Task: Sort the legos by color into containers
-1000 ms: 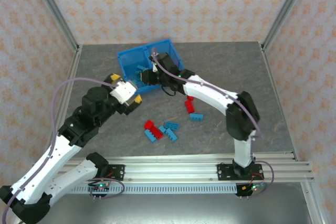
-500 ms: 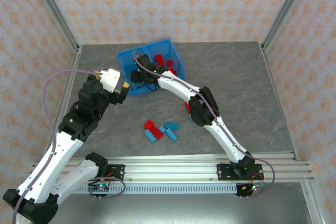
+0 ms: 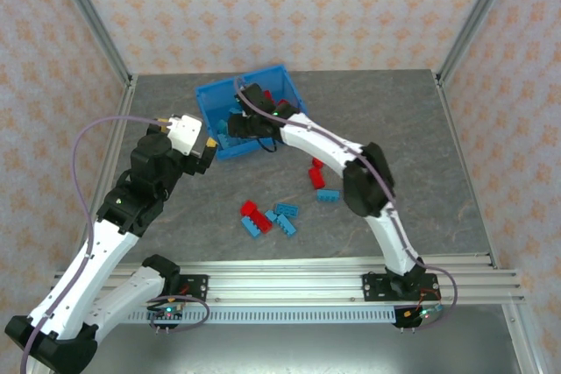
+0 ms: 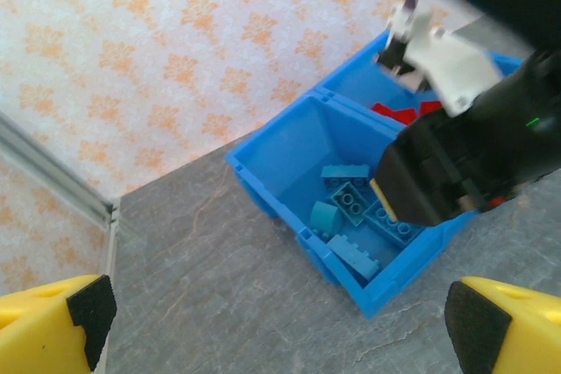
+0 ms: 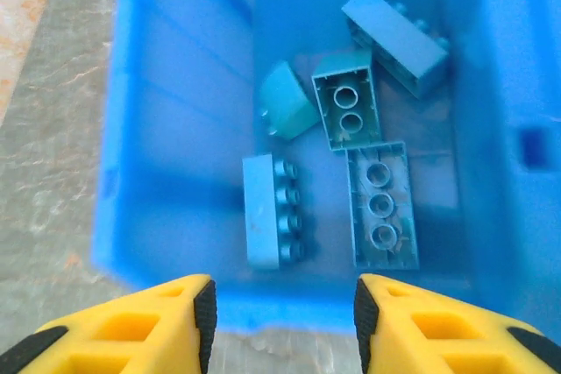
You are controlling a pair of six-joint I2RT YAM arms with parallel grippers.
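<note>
We find five light blue legos lying in the left compartment of the bin and red ones in the right, with the divider keeping the colours apart. The right gripper hangs directly above the blue side, fingers spread and empty. We judge this a position suited to dropping blue bricks. Loose bricks of both colours lie unsorted on the table. The left gripper hangs beside the bin, released and holding nothing, probably placed there to keep clear of the right arm.
</note>
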